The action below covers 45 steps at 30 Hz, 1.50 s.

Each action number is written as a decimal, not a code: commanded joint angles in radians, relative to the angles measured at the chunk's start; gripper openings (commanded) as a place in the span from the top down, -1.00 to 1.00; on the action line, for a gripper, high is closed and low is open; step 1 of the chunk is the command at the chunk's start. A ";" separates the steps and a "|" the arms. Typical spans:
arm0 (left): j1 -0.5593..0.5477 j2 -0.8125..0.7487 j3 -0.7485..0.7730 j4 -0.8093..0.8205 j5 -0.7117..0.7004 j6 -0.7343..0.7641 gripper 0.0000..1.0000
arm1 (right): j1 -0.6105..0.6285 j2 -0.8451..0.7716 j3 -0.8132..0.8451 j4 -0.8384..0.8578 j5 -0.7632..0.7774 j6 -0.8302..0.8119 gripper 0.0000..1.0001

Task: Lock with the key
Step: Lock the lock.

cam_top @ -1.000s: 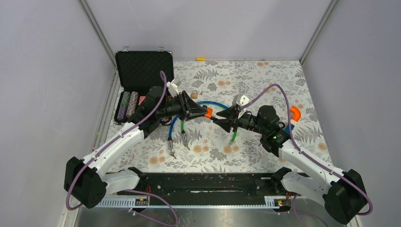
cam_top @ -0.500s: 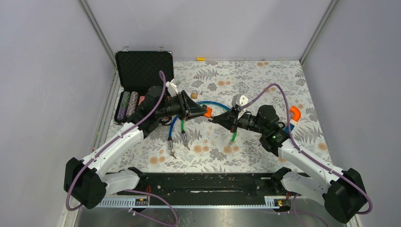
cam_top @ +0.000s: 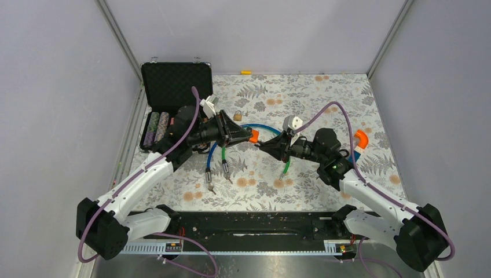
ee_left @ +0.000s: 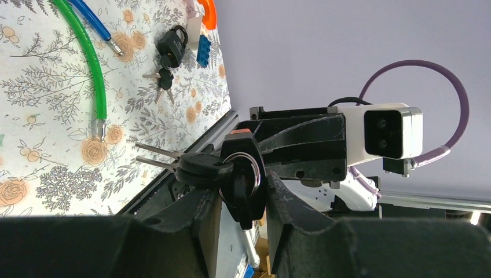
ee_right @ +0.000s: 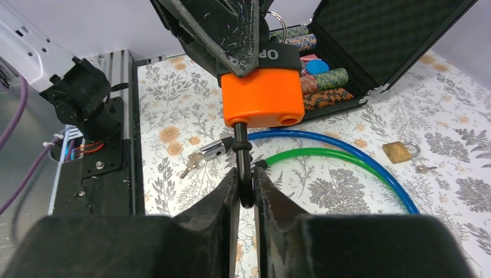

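Grey walls close in a flower-printed tabletop (cam_top: 301,98); above its middle the two arms meet nose to nose. The left jaws are shut on the black head of the key (ee_right: 244,159), whose blade is already in the keyway at the orange padlock's underside, off the tabletop; the right jaws are closing on the lock's black shackle. So insertion looks done and the turn is the step in hand. The next move calls for a roll of the left wrist about the key's own line while the right arm holds the lock dead steady; any sideways pull would bind the blade. The shackle is not pressed home, as the right wrist view shows.

Spare keys (ee_left: 197,168) hang on a ring just beside the lock, at 9 o'clock of it in the left wrist view; they could swing into the turning fingers. On the tabletop a blue cable (cam_top: 211,155) and a green cable (ee_left: 96,66) lie under the meeting point, apart from it. A brass padlock (cam_top: 238,116) lies at 12 o'clock of the left jaws; an open case (cam_top: 176,81) with chips (cam_top: 157,127) stands at 10 o'clock; a black padlock (ee_left: 172,45) lies behind the right arm.
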 commanded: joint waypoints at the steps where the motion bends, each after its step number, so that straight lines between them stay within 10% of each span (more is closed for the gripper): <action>1: 0.005 -0.032 0.037 0.086 0.020 -0.021 1.00 | 0.003 0.011 0.043 0.100 -0.026 0.011 0.70; 9: 0.005 -0.032 0.029 0.085 0.017 -0.019 1.00 | 0.004 0.029 0.047 0.209 -0.053 0.112 0.45; 13: 0.005 -0.035 0.031 0.086 0.018 -0.023 1.00 | 0.011 0.041 0.071 0.155 -0.063 0.092 1.00; 18: 0.008 -0.038 0.037 0.080 0.016 -0.017 1.00 | 0.019 0.033 0.064 0.142 -0.038 0.083 1.00; 20: 0.010 -0.035 0.043 0.059 0.012 0.000 0.69 | 0.019 0.024 0.065 0.147 -0.027 0.096 1.00; 23: 0.018 -0.038 0.042 0.001 0.000 0.042 -0.45 | 0.019 -0.004 0.077 0.147 0.022 0.141 1.00; 26: 0.033 -0.051 0.038 -0.067 -0.010 0.124 -0.84 | 0.020 -0.035 0.119 0.077 0.077 0.184 1.00; 38: 0.057 -0.215 0.156 -0.182 0.009 0.659 -0.98 | 0.019 -0.075 0.190 -0.083 0.039 0.209 1.00; 45: 0.056 -0.199 0.186 -0.038 0.247 0.834 -0.98 | 0.019 -0.079 0.320 -0.324 -0.071 0.229 1.00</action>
